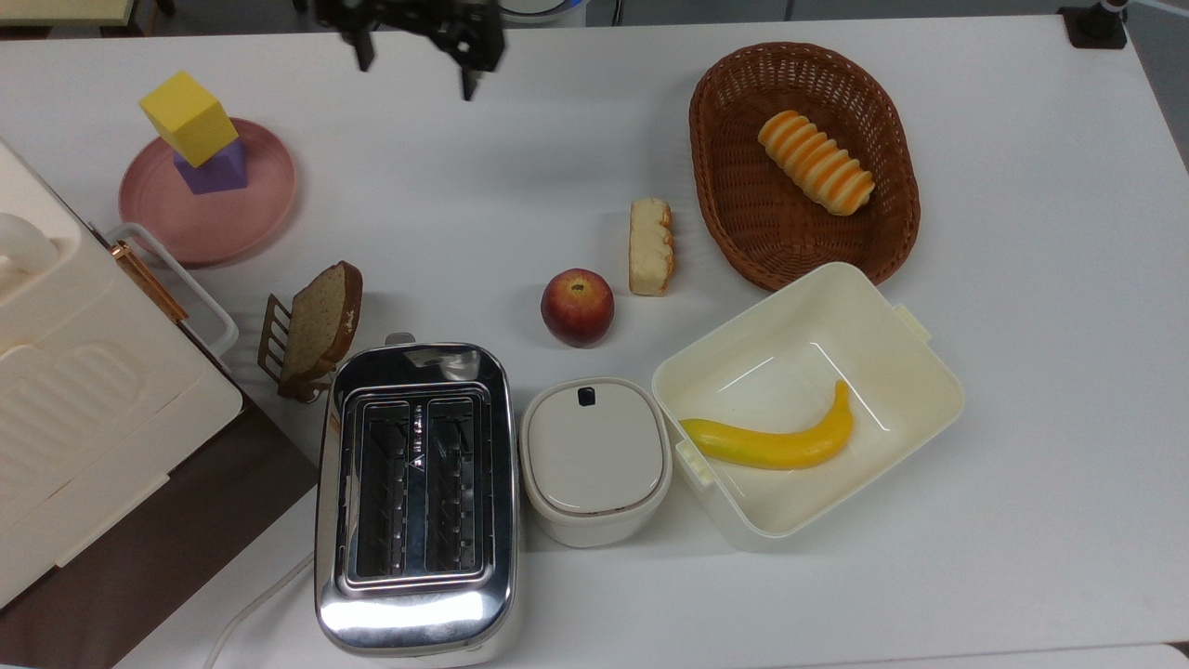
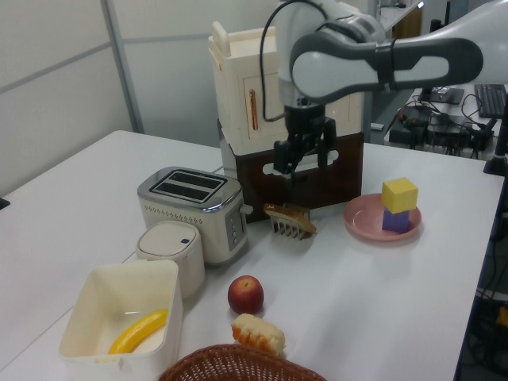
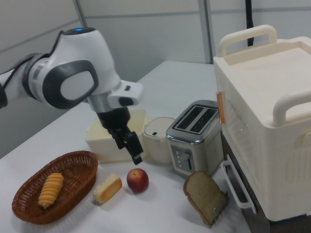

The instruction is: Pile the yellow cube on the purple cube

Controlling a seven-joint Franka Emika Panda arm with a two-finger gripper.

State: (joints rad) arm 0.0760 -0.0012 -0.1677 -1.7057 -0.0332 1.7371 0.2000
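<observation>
In the left view, nearest the camera, sit the woven brown basket (image 2: 226, 363) and the smooth cream plastic box (image 2: 119, 317) with a curved banana (image 2: 139, 331) in it. Behind them come a round red apple (image 2: 246, 294), a chrome toaster (image 2: 190, 210) with two slots, and a slice of brown bread (image 2: 290, 214) leaning in a small rack. Farther back, toward the left view's right, a shallow pink plate (image 2: 361, 226) carries the purple cube (image 2: 395, 220), and the yellow cube (image 2: 399, 194) rests squarely on top of it, turned a little against the one below. Both look matte and sharp-edged, like foam.

The pile appears to be made, so the task looks finished; nothing seems left but clearing the arm away. The gripper (image 2: 303, 157) hangs in the air well apart from the cubes, empty, its two dark fingers spread with nothing between them. In the top view it shows at the table's far edge (image 1: 415, 56), well to the right of the plate.
</observation>
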